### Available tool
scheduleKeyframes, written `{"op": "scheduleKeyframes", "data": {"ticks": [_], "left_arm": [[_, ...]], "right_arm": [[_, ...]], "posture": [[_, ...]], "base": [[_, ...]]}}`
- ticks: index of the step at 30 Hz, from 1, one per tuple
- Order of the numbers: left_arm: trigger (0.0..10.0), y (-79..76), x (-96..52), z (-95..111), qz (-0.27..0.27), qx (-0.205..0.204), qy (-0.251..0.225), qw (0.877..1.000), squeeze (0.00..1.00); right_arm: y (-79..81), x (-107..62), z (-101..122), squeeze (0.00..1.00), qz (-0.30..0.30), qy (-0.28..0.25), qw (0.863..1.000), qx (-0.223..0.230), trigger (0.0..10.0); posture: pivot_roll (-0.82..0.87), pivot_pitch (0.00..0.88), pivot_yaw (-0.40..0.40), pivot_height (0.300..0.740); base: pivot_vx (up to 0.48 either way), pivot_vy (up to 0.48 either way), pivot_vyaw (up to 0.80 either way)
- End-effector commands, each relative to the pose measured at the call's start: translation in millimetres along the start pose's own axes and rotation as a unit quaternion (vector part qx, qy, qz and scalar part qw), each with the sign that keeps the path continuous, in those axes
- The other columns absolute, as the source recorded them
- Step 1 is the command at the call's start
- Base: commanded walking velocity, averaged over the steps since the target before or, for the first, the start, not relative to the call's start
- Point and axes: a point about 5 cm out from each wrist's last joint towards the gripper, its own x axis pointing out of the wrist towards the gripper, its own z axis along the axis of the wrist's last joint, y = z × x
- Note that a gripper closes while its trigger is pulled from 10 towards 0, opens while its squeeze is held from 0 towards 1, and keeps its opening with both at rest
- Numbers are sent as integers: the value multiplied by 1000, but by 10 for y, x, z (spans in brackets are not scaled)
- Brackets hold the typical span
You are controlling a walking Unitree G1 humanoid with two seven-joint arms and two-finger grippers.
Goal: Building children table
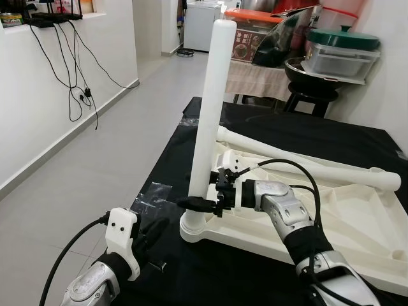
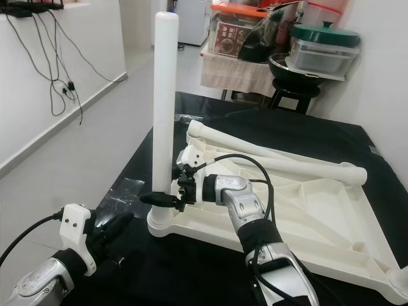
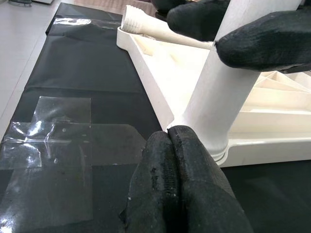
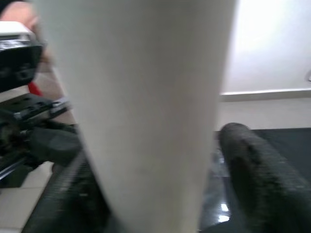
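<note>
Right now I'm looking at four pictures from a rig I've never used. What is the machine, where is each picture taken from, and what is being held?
This is a humanoid robot with two silver arms, each ending in a two-fingered black gripper. The two wide pictures come from its head camera, looking down at a black mat on a table. On the mat lies an upside-down white tabletop with a loose table leg resting across it.

The right gripper is clamped around the upright leg, low down, just above the corner socket that the leg stands in.

The other two pictures are wrist cameras. In the left wrist view the left gripper is shut and empty, close to that socket.
</note>
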Motion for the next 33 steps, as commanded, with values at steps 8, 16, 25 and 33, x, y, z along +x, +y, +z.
{"op": "scheduleKeyframes", "data": {"ticks": [8, 16, 25, 33], "left_arm": [[10000, -31, 1, -15, -2, -1, 0, 1000, 0], [10000, -34, -34, 7, -3, -1, -1, 1000, 0], [10000, 16, -61, 15, -10, 1, 7, 1000, 0], [10000, 33, -67, 2, 8, 6, 5, 1000, 0]], "right_arm": [[-84, -125, 16, 0, 6, -16, 1000, 7, 0], [-126, -282, -110, 0, -160, -19, 987, 7, 0], [266, -168, -553, 0, -450, 20, 890, 73, 0], [224, -87, -564, 1000, -427, 23, 901, 74, 10000]], "posture": [[137, 0, -112, 740], [119, 0, -115, 740], [129, 0, -107, 740], [148, 0, -106, 740]], "base": [[0, 0, 0], [0, 0, 0], [0, 0, 0], [0, 0, 0]]}}
